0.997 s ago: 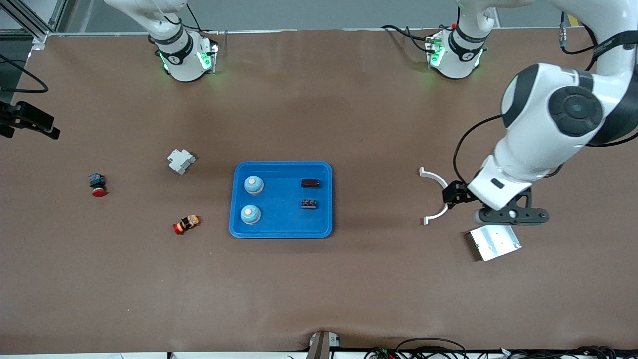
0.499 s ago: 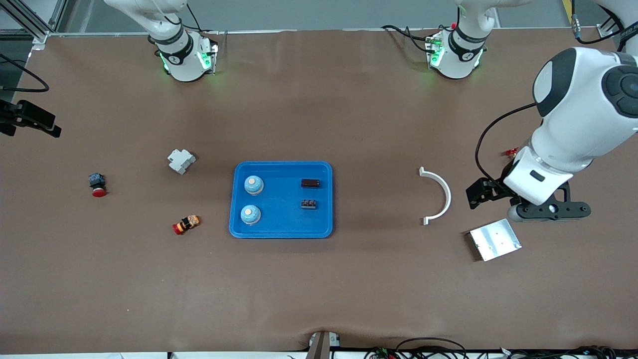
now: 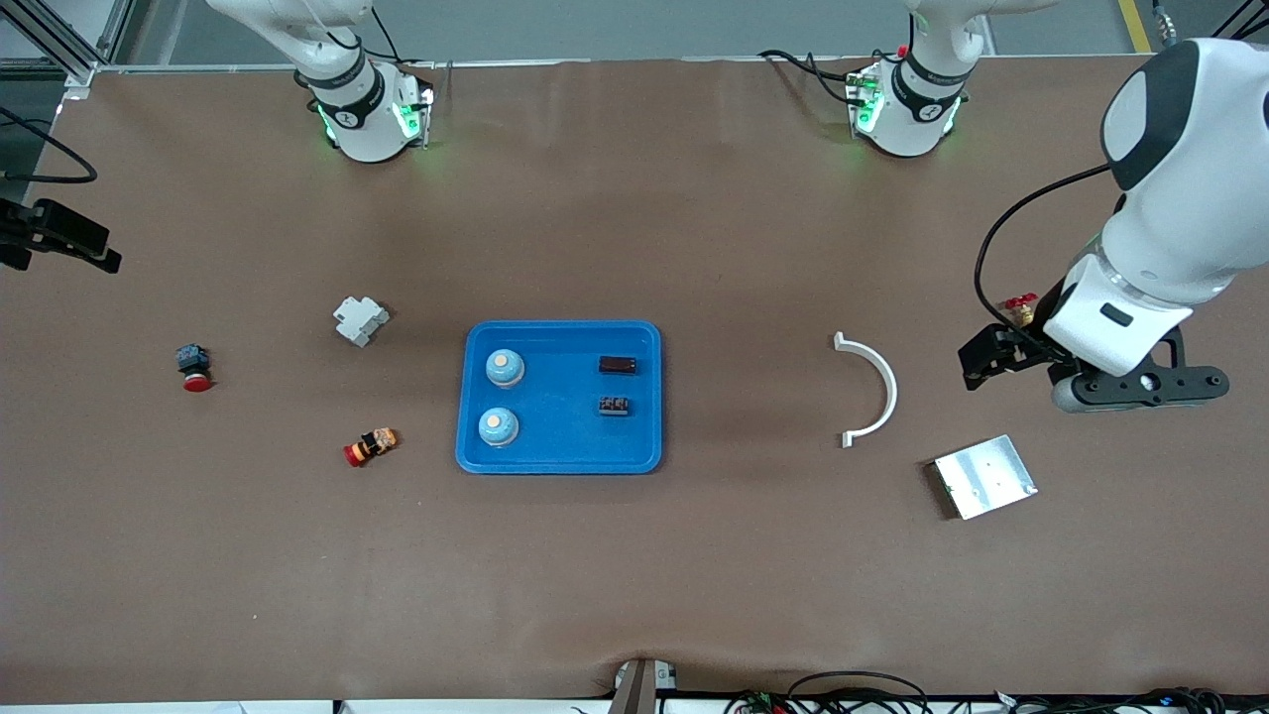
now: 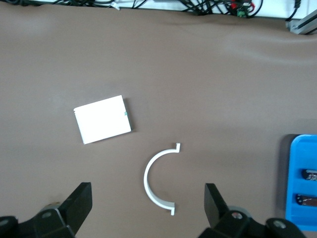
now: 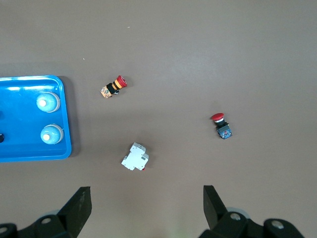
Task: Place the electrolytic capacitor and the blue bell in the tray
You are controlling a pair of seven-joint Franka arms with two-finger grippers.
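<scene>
Mid-table: tray (image 3: 560, 458), blue, flat on the brown top. Inside it, toward the right arm's end, two bells (image 3: 505, 368), upright, one at 10 o'clock from the tray's centre and the second (image 3: 498, 426) at 8 o'clock, apart from each other. Also inside, toward the left arm's end, a dark block (image 3: 617, 365) at 2 o'clock and a dark ribbed part (image 3: 615, 405) at 3 o'clock, close together but not touching. Outside the tray, clock read off the front view from the tray's centre: white breaker (image 3: 360, 320) at 10 o'clock; orange button (image 3: 371, 446) with a red cap near the rim, between 8 and 9; blue button (image 3: 193, 367) with a red cap well out at 9. White arc (image 3: 872, 389) at 3 o'clock, its open side toward the tray. Silver plate (image 3: 984, 476) at 4 o'clock from the arc, near it, not touching. Left gripper (image 4: 146, 187) up in the air over bare table toward the left arm's end, at 3 o'clock from the arc in the front view, fingers spread wide, nothing between them. Small red item (image 3: 1016, 305) beside that arm, too small to tell. Right gripper (image 5: 146, 190) high over the right arm's end of the table, fingers likewise wide apart and empty.
</scene>
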